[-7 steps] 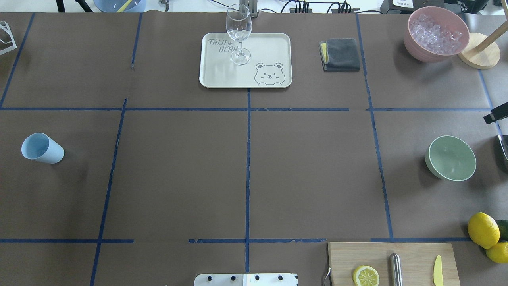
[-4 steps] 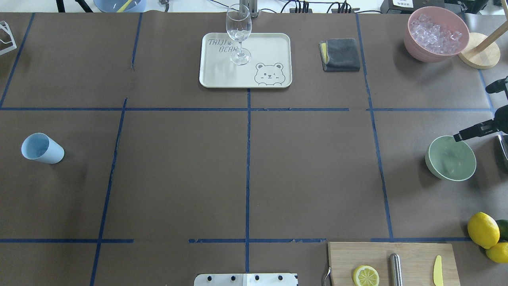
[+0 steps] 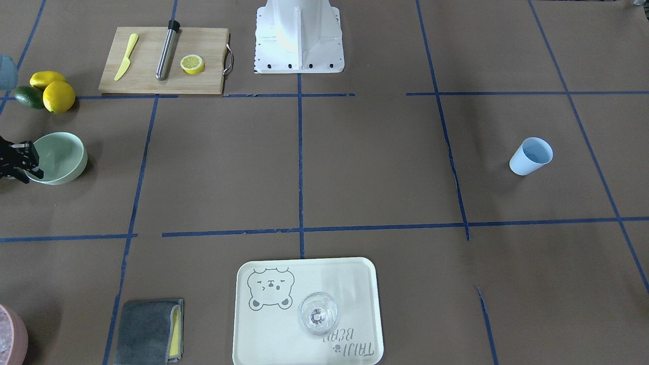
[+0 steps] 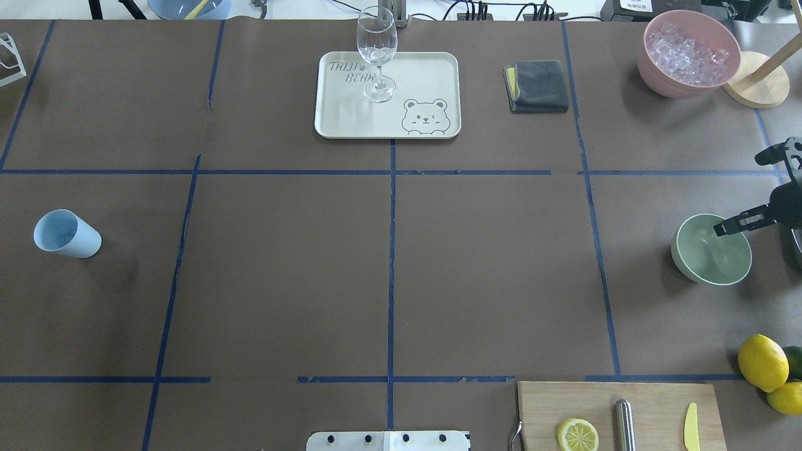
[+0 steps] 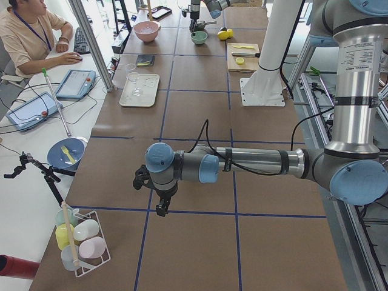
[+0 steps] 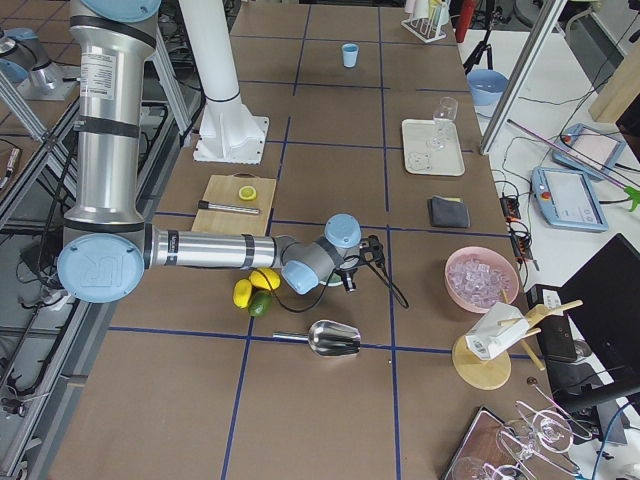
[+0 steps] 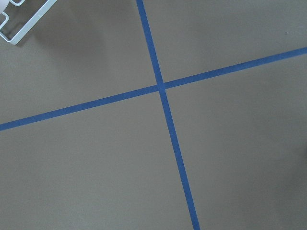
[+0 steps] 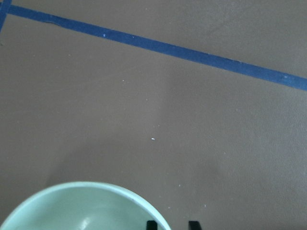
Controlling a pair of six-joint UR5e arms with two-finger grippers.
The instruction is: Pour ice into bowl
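Well over on the robot's right side of the table (image 4: 282, 282), the pale green bowl (image 4: 705, 260) stands upright. It sits between a pink bowl (image 4: 651, 69) heaped with ice cubes (image 4: 686, 53), farther from the robot, and a few lemons (image 4: 762, 362) nearer to it. All three are well apart.

The right gripper (image 8: 172, 224) hangs at the bowl's outer edge, on the side away from the table's middle. Its wrist view shows only the tips of the fingers (image 8: 193, 224). One tip is over the rim and the other is over bare table just outside it. They look parted with nothing gripped, though so little of them shows that this is not certain. I cannot tell whether either tip touches the bowl.

A metal scoop (image 6: 335, 338) lies on its side on the table near the bowl, toward the table's end.

The left gripper (image 5: 160, 209) hangs far from all this, at the opposite end of the table. It points down at a cross of blue tape, near a white wire rack (image 7: 29, 26). Only the side view shows it, so I cannot tell whether its fingers are apart or together.
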